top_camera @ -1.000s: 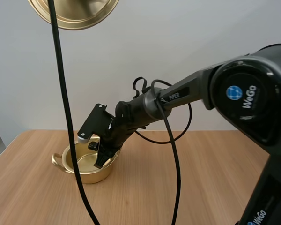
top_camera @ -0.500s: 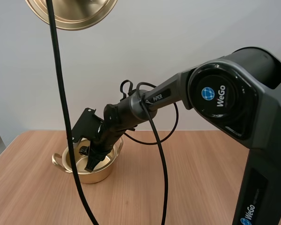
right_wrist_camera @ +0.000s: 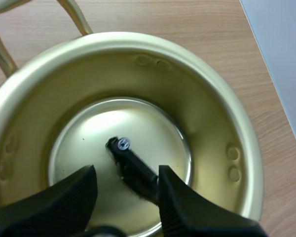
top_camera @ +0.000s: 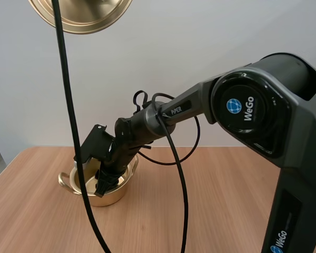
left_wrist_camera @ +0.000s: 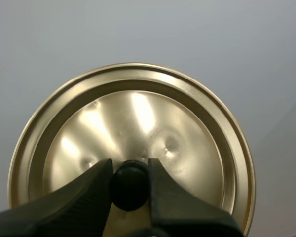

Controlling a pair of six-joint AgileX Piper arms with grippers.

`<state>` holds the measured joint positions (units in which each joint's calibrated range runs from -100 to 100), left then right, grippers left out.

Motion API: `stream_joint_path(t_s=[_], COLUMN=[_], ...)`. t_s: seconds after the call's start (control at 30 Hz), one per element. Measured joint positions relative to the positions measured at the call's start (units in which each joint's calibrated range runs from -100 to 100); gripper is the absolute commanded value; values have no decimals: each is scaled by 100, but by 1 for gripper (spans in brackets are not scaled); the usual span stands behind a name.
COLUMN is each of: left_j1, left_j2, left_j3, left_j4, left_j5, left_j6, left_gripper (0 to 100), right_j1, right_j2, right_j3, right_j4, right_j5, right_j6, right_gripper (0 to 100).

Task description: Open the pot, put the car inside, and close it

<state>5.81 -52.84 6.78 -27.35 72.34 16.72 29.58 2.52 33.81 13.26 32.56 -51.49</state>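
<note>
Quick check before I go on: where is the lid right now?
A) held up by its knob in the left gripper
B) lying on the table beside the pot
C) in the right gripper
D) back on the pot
A: the left gripper is pinched on the black knob of the lid, and the high view shows that lid raised well above the open pot.

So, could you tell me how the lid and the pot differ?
The lid is held high above the table by its knob in the left gripper; the pot stands on the table. The pot holds a dark car; the lid holds nothing. Both are golden metal.
</note>
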Motion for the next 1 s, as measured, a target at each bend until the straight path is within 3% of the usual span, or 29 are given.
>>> stream_joint_path(t_s=[0.1, 0.2, 0.23, 0.37, 0.6, 0.8, 1.0], left_j1=[0, 0, 0, 0, 0, 0, 0], left_j2=[0, 24, 24, 60, 440, 806, 1158], left_j3=[0, 0, 0, 13, 361, 1218, 2348], left_j4=[47, 122, 151, 188, 504, 669, 669], left_j5=[0, 0, 0, -16, 767, 1087, 558], left_j6=[0, 0, 0, -51, -166, -166, -154], left_gripper=[0, 0, 0, 0, 0, 0, 0], right_j1=[-25, -113, -159, -437, -1225, -1939, -2604], right_j2=[-276, -673, -812, -1601, -2963, -4102, -4809], right_j3=[0, 0, 0, 0, 0, 0, 0], right_j4=[0, -29, -29, -29, -29, -105, -150], right_j5=[44, 83, 160, 584, 1408, 1505, 1510], right_j6=[14, 123, 175, 279, 677, 677, 677], right_gripper=[51, 5, 0, 0, 0, 0, 0])
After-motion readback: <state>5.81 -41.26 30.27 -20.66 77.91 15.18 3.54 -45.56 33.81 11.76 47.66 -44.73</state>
